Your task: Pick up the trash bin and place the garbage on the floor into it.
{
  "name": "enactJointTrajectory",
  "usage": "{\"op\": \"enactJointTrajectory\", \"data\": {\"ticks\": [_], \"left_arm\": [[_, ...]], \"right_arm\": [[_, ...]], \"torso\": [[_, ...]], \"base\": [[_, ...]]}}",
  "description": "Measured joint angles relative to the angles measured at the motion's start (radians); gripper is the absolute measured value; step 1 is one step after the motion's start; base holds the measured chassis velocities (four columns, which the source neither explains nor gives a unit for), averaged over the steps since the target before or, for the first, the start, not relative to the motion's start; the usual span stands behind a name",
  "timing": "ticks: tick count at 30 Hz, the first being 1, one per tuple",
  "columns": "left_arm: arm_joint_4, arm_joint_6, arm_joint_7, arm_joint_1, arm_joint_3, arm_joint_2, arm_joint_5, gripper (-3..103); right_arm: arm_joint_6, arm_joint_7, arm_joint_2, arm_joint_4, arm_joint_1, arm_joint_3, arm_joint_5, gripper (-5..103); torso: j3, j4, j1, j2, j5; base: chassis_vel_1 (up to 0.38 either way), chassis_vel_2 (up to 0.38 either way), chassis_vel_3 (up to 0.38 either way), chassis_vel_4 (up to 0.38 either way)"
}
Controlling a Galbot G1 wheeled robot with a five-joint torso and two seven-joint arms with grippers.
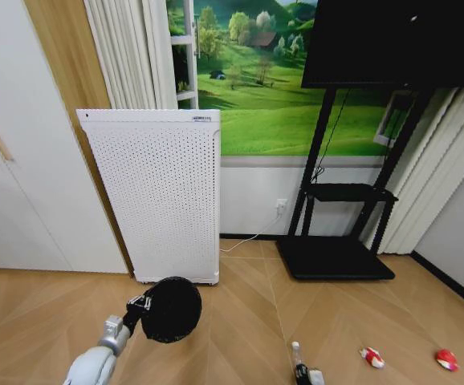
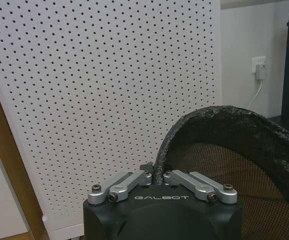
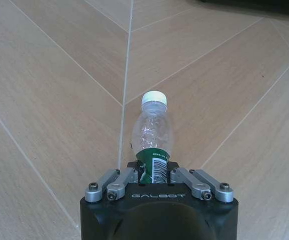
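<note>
Low in the head view, left of centre, the trash bin [image 1: 170,309] hangs off the floor with its round mouth turned toward the camera, just in front of the white perforated appliance [image 1: 156,192]. Its rim is pinched in the closed left gripper [image 2: 158,177], the left arm reaching up from the bottom edge. Meanwhile the right gripper [image 3: 153,170] clamps the green-labelled bottle [image 3: 152,135], white cap pointing away from it, above the wooden floor [image 3: 49,100]; two red-and-white wrappers [image 1: 371,357] lie at lower right.

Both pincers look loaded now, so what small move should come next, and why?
Probably lift the right pincer, shut on the bottle, and carry it toward the trash bin. The left pincer grips the bin's rim, holding it off the floor to the bottle's left; two red-and-white pieces lie on the floor.
</note>
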Motion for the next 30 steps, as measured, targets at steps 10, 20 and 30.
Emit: {"op": "enactJointTrajectory", "data": {"ticks": [10,20,30], "left_arm": [[0.000,0.001,0.000,-0.001,0.002,-0.003,0.001,4],[0.002,0.002,-0.001,-0.003,0.003,-0.004,0.000,4],[0.005,0.003,-0.002,-0.009,0.012,-0.006,-0.001,4]], "right_arm": [[0.001,-0.001,0.000,0.002,-0.003,0.002,-0.002,23],[0.001,-0.004,-0.003,0.004,-0.006,0.000,-0.002,23],[-0.004,-0.009,-0.027,0.039,-0.023,0.011,-0.004,23]], "torso": [[0.000,0.0000,0.000,0.000,-0.0001],[0.000,0.0001,0.000,0.000,0.0001],[0.000,-0.0003,0.000,0.000,0.0005]], "base": [[0.000,0.000,0.000,0.000],[0.000,0.000,0.000,0.000],[0.000,0.000,0.000,0.000]]}}
